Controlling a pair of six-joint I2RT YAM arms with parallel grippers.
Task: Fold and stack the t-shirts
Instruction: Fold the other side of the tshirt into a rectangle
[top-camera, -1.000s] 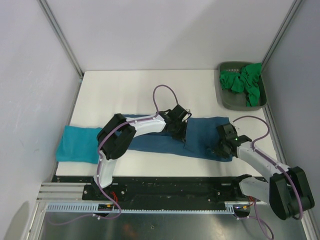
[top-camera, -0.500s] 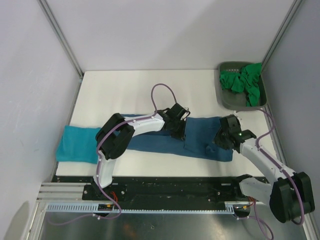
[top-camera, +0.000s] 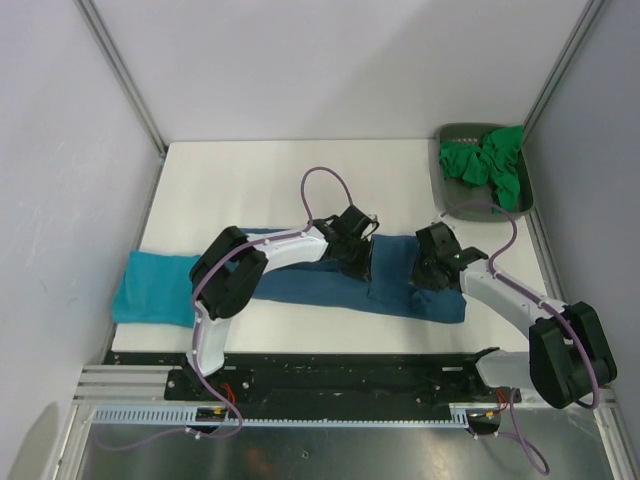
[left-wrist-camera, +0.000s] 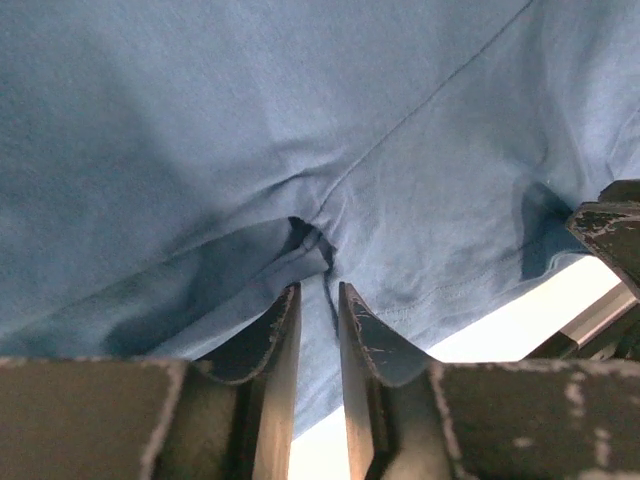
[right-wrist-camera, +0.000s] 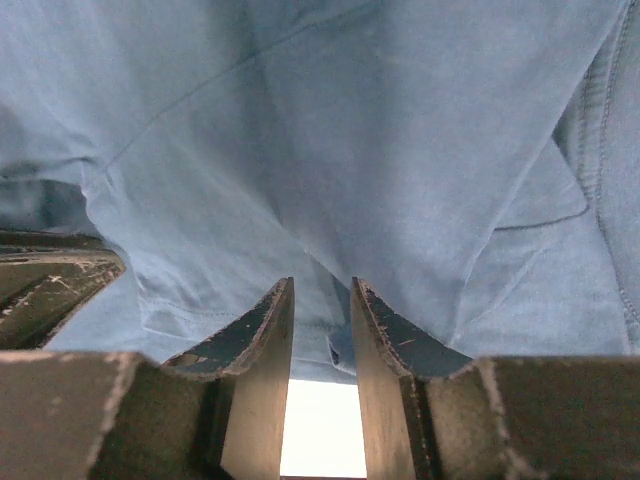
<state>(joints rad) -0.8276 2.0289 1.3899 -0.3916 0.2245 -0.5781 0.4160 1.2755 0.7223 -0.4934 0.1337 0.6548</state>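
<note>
Your dark steel-blue t-shirt (top-camera: 305, 288), spread along the table's (top-camera: 260, 180) near edge, should handle light and limp, so with left gripper (left-wrist-camera: 318, 290) and right gripper (right-wrist-camera: 322, 285) both slightly parted on it, pinch doubled hem.

Left gripper (top-camera: 355, 266) low, pointing down, fingers (left-wrist-camera: 275, 335) narrowly parted, right gripper (top-camera: 433, 274) near it, low, likewise narrowly parted

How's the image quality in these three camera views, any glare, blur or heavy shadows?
Top external view: even soft light, sharp, only faint shadows. Left wrist view: the blue t-shirt is clear, but the table beyond its hem is blown out white. Right wrist view: white glare between the fingers of the right claw; no motion blur.
</note>
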